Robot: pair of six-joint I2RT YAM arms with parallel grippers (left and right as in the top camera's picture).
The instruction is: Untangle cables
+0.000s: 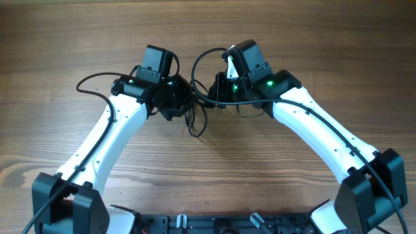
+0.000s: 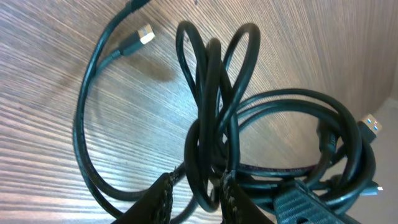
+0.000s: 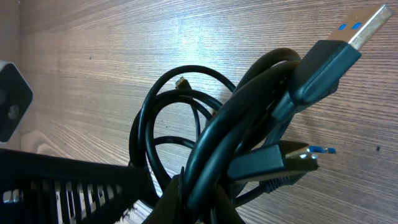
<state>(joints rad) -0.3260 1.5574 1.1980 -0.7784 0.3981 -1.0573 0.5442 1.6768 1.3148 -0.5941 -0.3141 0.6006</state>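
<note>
The cables [image 1: 197, 121] are a tangle of thin black cords hanging between my two grippers at mid-table. My left gripper [image 1: 174, 105] is partly open around the cables; in the left wrist view, upright loops [image 2: 211, 106] rise from between its fingers [image 2: 163, 198], around the left gripper [image 2: 198, 194]. A gold-tipped plug [image 2: 145, 34] hangs above the wood, and a blue-tipped plug [image 2: 372, 126] hangs at the right. My right gripper [image 1: 218, 91] is shut on a bunch of cords [image 3: 249, 106], seen squeezed in the right gripper [image 3: 202, 200]. A USB plug [image 3: 367, 25] and a flat plug [image 3: 292, 158] stick out above it.
The wooden table [image 1: 312, 39] stretches all round. Thicker black wires [image 1: 201, 55] arc off the left arm [image 1: 97, 83] and over the right wrist. The left arm's black body [image 3: 62, 180] sits close to the right gripper. The arm bases [image 1: 65, 201] stand at the front edge.
</note>
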